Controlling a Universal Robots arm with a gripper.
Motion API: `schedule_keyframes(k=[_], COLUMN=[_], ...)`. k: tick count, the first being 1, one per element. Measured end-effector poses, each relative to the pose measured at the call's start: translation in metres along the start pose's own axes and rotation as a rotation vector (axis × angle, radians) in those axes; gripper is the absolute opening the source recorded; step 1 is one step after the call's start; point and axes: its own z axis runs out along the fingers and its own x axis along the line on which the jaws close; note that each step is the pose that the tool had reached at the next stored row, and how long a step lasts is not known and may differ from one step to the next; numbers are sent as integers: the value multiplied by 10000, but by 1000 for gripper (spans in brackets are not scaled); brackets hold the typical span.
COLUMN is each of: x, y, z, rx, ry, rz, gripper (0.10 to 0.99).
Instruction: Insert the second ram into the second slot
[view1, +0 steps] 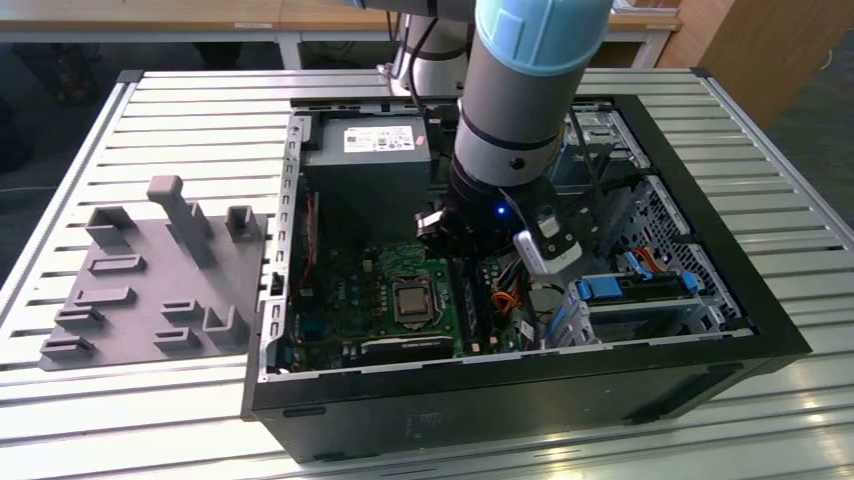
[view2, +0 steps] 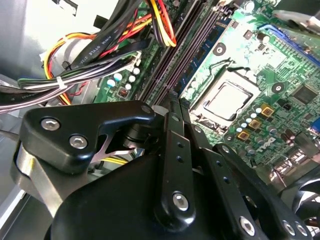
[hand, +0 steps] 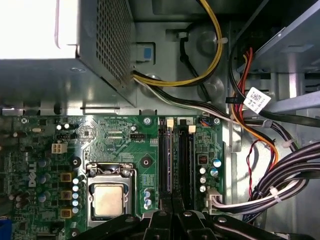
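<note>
One arm (view1: 514, 130) reaches down into one open computer case (view1: 747, 330) standing on the slatted table (view1: 174, 110). One grey fixture plate (view1: 147, 290) with upright pegs lies on the table, well apart from the claw, on the exterior view's left.

Inside the case are one motherboard (hand: 115, 145), one processor socket (hand: 109, 199) with a bare metal lid, one grey power supply box (view1: 367, 160) and two memory slots (hand: 176, 160) side by side, each with a pale latch at its far end.

The claw (hand: 172, 217) hangs directly above the two slots, with the socket just beside it. Its black linkage (view2: 172, 165) narrows to a point over the slots in the second wrist view, and the claw is shut, holding nothing.

The second ram I cannot pick out for certain. In the first wrist view, the slot nearer the socket carries a thin purplish strip along its length; the other looks dark.

The exterior view alone gives the blue drive-bay clips (view1: 601, 290) beside the claw. The second wrist view alone gives a fan rim (view2: 305, 200). Both wrist views show the cable bundles (hand: 280, 175), black, yellow, red and orange, running beside the slots.
</note>
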Motion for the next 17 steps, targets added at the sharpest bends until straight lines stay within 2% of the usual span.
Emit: schedule_keyframes(k=[17], x=[-17], y=[-26], z=[39], rx=[-2], ry=[17], rz=[1], gripper=[114])
